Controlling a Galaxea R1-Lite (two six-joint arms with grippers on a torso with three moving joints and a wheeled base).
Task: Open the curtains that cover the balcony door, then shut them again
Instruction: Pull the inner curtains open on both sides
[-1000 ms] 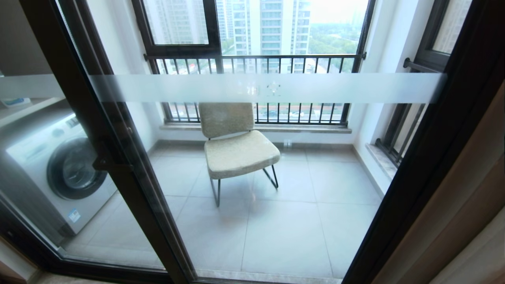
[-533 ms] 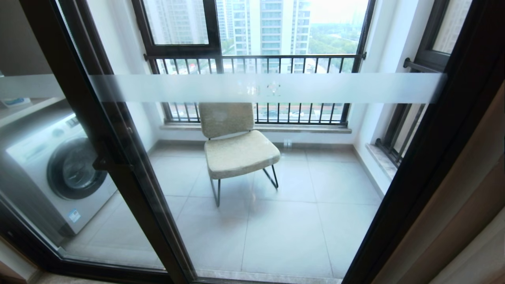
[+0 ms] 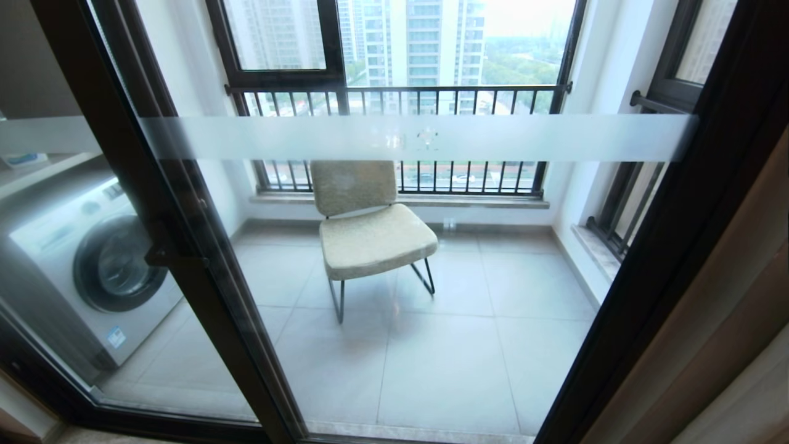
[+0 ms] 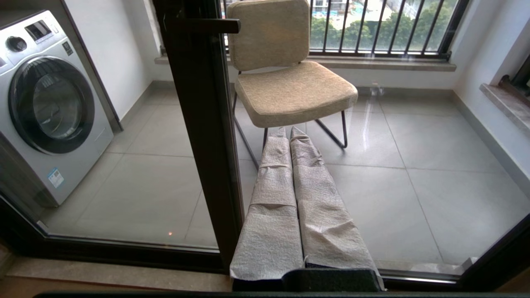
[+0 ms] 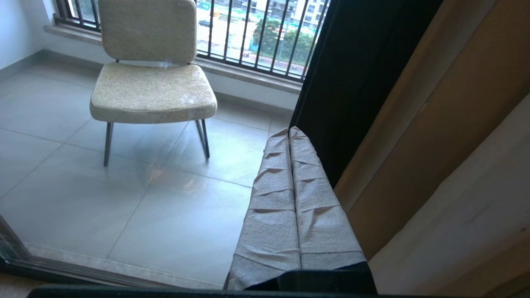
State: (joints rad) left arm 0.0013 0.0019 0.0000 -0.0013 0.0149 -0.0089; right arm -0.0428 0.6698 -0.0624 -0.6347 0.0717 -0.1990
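Cloth-wrapped left gripper (image 4: 290,130) and right gripper (image 5: 288,130) pressed together, empty, before glass balcony door (image 3: 431,139).

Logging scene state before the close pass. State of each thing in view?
curtains: drawn aside at the right edge, glass uncovered
balcony door: panels shut
washing machine: porthole door closed
chair: upright, unoccupied, behind the glass
left gripper: shut, empty
right gripper: shut, empty, beside the curtains
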